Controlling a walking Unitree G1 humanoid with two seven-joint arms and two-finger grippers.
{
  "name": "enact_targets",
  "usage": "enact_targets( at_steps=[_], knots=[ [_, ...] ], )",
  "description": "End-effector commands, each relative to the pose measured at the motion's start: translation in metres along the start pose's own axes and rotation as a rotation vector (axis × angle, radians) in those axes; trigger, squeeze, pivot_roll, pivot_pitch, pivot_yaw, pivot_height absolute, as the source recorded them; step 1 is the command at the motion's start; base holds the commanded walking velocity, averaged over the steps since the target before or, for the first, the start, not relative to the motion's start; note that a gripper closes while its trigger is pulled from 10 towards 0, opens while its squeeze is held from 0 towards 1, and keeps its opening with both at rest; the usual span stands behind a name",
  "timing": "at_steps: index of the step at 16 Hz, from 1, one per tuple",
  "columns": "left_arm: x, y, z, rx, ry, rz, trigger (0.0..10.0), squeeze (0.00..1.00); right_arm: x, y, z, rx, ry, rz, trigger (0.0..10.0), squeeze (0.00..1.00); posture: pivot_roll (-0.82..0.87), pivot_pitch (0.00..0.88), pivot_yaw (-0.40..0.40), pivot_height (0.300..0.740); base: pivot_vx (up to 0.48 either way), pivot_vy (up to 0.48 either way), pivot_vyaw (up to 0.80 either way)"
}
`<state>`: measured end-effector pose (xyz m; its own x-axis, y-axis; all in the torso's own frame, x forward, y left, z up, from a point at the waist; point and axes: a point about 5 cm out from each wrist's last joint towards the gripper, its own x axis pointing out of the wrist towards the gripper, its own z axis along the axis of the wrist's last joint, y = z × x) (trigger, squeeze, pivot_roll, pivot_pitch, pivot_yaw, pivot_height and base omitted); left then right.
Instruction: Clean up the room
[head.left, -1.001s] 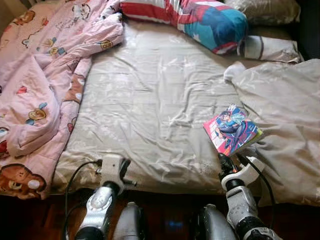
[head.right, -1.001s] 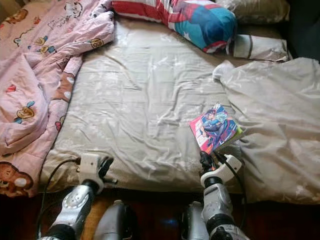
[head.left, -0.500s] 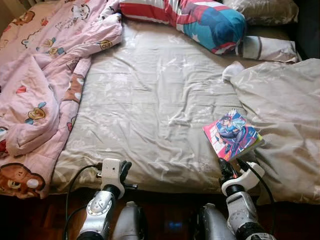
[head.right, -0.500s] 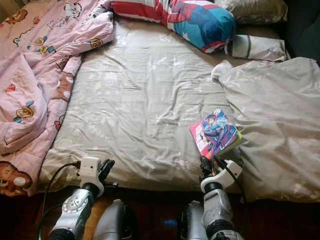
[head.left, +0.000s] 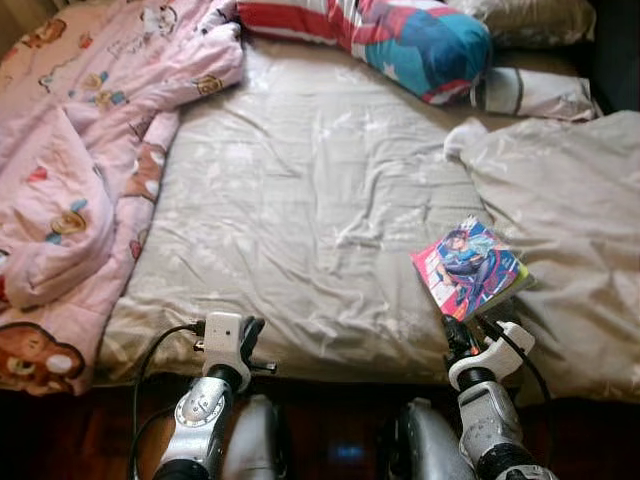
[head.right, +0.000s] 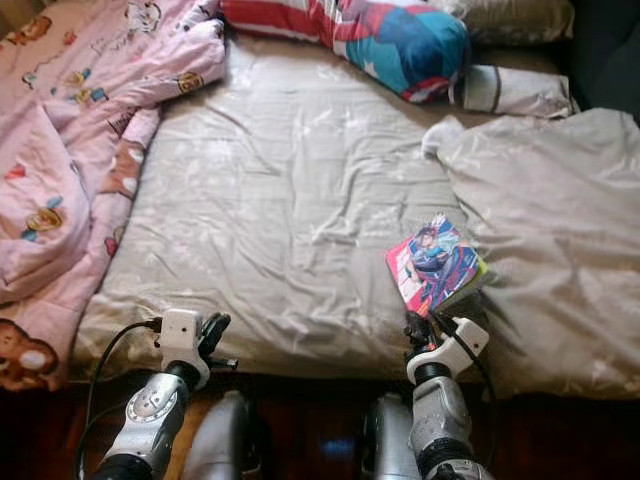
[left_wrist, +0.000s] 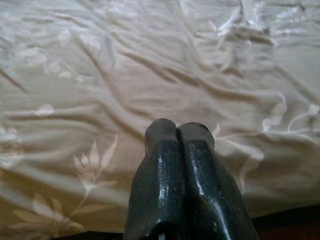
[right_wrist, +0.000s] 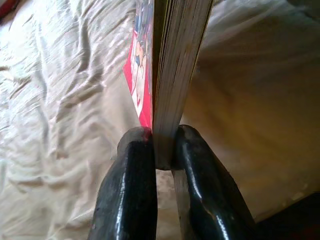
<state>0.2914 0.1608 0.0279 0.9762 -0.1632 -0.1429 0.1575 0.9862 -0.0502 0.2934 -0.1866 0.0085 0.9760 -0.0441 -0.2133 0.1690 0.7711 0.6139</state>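
Observation:
A comic book (head.left: 468, 268) with a bright red and blue cover is held edge-on above the near right part of the bed (head.left: 300, 200). My right gripper (right_wrist: 161, 150) is shut on the book's lower edge (right_wrist: 172, 75), one black finger on each side of the pages. In the head views my right gripper (head.left: 458, 335) sits at the bed's front edge, just below the book. My left gripper (left_wrist: 179, 132) is shut with nothing in it, its fingertips pointing at the beige sheet (left_wrist: 125, 65) near the bed's front left edge (head.left: 245, 335).
A pink cartoon-print blanket (head.left: 70, 150) is heaped over the bed's left side. A superhero pillow (head.left: 400, 35) and a striped pillow (head.left: 530, 92) lie at the head. A crumpled beige cover (head.left: 570, 220) lies on the right. Dark floor (head.left: 60, 430) runs below the bed.
The whole picture has shifted slightly, so the camera moved. My right gripper with the book has drawn a little toward the bed's front edge; the left gripper has barely moved.

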Motion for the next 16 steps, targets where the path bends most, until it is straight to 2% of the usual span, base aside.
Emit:
enact_targets(
  at_steps=[1,7,12,16],
  knots=[
    [-0.006,0.000,-0.011,-0.002,0.046,0.001,10.0,0.00,-0.002,-0.001,0.000,0.007,-0.027,-0.001,10.0,0.00,0.05,0.281,0.054,0.607,0.000,0.000,0.00],
    [-0.005,0.000,-0.008,-0.005,0.035,0.000,10.0,0.00,0.002,0.010,0.005,0.081,-0.082,0.077,10.0,0.00,0.06,0.281,0.055,0.607,0.000,0.000,0.00],
    [-0.006,-0.001,-0.009,-0.006,0.037,-0.007,10.0,0.00,0.003,0.009,0.008,0.119,-0.099,0.081,10.0,0.00,0.06,0.280,0.058,0.607,0.000,0.000,0.00],
    [-0.006,0.000,-0.009,-0.007,0.039,-0.008,10.0,0.00,0.004,0.009,0.009,0.119,-0.099,0.084,10.0,0.00,0.06,0.281,0.059,0.607,0.254,0.000,0.00]
  ],
)
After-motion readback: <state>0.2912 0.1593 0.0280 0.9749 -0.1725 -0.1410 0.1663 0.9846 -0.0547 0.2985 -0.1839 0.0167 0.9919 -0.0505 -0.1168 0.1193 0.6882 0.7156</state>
